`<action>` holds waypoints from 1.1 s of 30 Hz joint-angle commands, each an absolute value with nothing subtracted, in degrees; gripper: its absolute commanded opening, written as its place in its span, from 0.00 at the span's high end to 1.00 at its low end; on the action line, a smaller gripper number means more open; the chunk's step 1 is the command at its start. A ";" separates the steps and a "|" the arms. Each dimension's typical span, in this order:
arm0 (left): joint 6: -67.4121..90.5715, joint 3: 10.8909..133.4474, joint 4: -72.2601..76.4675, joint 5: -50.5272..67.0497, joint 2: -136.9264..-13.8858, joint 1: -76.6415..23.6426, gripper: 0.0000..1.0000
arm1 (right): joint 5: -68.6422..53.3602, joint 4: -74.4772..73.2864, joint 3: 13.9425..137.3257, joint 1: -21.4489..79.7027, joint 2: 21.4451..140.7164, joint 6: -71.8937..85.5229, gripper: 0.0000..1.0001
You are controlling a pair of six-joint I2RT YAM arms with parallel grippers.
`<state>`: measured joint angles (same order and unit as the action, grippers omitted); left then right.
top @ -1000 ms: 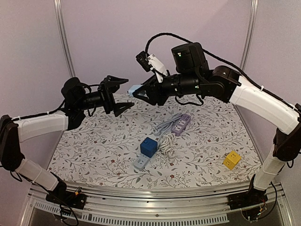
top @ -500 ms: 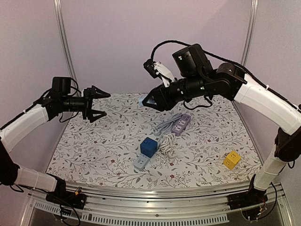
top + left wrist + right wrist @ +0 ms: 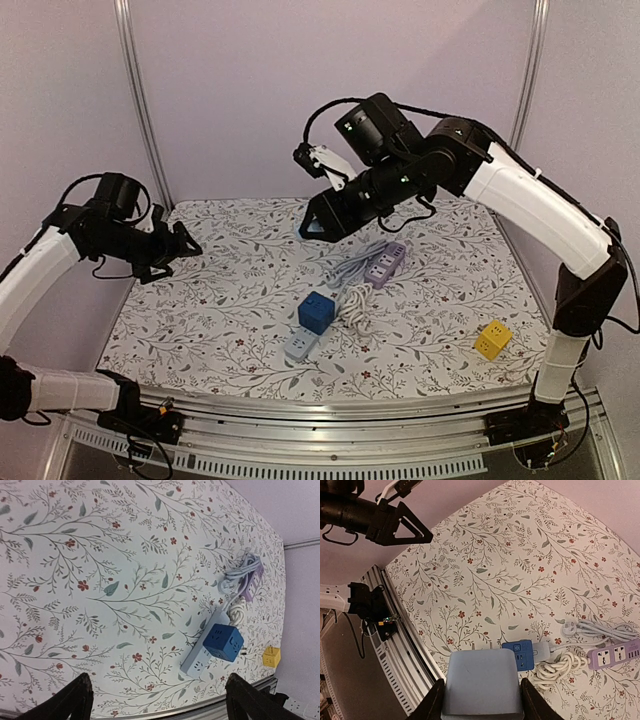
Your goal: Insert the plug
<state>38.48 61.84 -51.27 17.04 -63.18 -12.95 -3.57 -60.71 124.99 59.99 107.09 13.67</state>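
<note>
Swinging back toward nine o'clock, the left gripper (image 3: 176, 252) has quit the middle, jaws wide apart and empty. That leaves the pale blue plug (image 3: 482, 680) solely with the right gripper (image 3: 312, 224), clamped on it, its arm stretched high near twelve o'clock and pitched down toward the grey power strip (image 3: 300, 345).

Top view: left arm (image 3: 40, 268) bent along the frame's left edge; left gripper (image 3: 175, 252) points right, jaws wide apart; the right arm (image 3: 520, 200) arches from lower right to upper centre, forearm stretched leftward; right gripper (image 3: 312, 225) tilts down-left, jaws closed on the plug (image 3: 482, 682)
</note>
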 commanded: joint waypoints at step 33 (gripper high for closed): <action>34.35 42.27 -48.22 -12.15 -33.17 -12.82 0.00 | -5.50 -90.27 141.33 64.79 134.69 20.21 1.00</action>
